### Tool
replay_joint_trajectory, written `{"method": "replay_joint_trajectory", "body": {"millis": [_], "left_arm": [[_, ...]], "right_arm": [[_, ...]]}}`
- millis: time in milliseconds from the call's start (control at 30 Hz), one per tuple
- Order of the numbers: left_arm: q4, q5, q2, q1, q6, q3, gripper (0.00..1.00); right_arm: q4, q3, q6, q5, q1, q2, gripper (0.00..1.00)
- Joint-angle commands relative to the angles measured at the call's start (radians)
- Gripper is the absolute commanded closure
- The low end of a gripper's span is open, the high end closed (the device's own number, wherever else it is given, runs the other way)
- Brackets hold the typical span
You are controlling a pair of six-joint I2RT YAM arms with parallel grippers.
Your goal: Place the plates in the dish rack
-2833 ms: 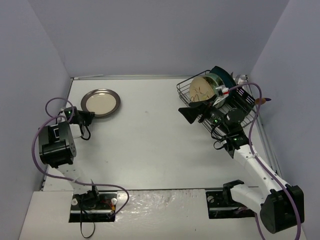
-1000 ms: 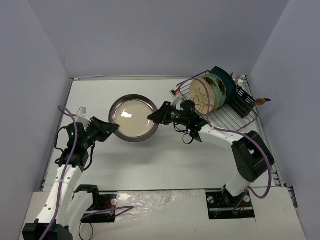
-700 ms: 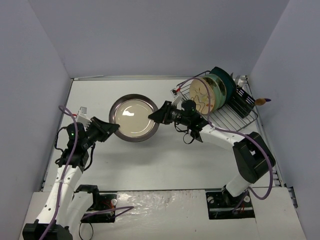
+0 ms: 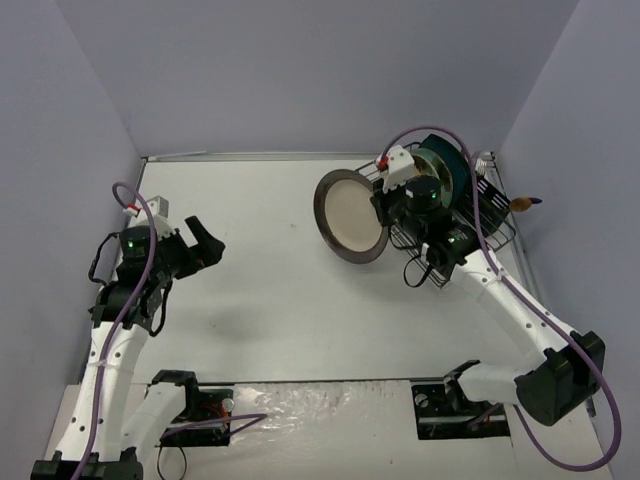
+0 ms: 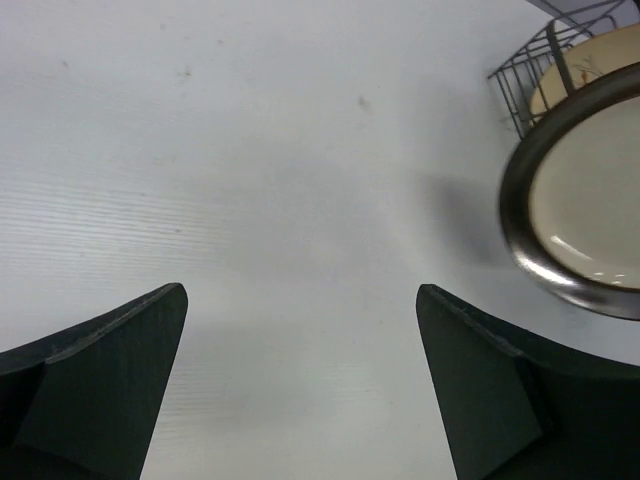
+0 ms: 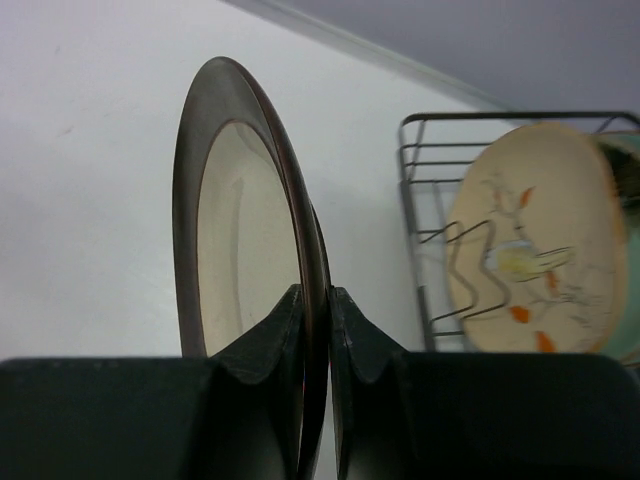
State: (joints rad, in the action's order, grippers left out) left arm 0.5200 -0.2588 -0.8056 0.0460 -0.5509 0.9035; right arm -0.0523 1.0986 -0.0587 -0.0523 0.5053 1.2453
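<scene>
one plate (image 4: 350,215): on edge, rim clamped in right gripper (image 6: 315,296), beside rack (image 4: 470,225) end
left gripper (image 5: 300,290): fingers apart, over table (image 5: 250,150)

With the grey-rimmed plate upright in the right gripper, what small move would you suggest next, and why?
Probably ease the plate toward the rack, into the free slot beside the floral plate: the right gripper pinches its rim; it stands on edge, not yet racked.
</scene>
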Motion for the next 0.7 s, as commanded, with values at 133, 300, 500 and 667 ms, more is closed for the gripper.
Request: {"method": "replay_joint_trajectory", "body": {"millis": [133, 300, 500, 667], "left_arm": [[0.115, 0.249, -0.020, -0.001, 0.265, 0.100, 0.03], [0.060, 0.288, 0.015, -0.003, 0.274, 0.023, 0.03], [0.063, 0.326, 0.053, -0.003, 0.276, -0.010, 0.03], [0.071, 0.357, 0.075, -0.001, 0.275, -0.020, 0.03]], "right_arm": [[-0.213, 0.227, -0.381, 0.163, -0.100, -0.029, 1.00], [-0.274, 0.250, -0.579, 0.198, -0.121, 0.057, 1.00], [-0.314, 0.292, -0.637, 0.195, -0.169, 0.145, 1.00], [-0.328, 0.303, -0.635, 0.171, -0.195, 0.218, 1.00]]}}
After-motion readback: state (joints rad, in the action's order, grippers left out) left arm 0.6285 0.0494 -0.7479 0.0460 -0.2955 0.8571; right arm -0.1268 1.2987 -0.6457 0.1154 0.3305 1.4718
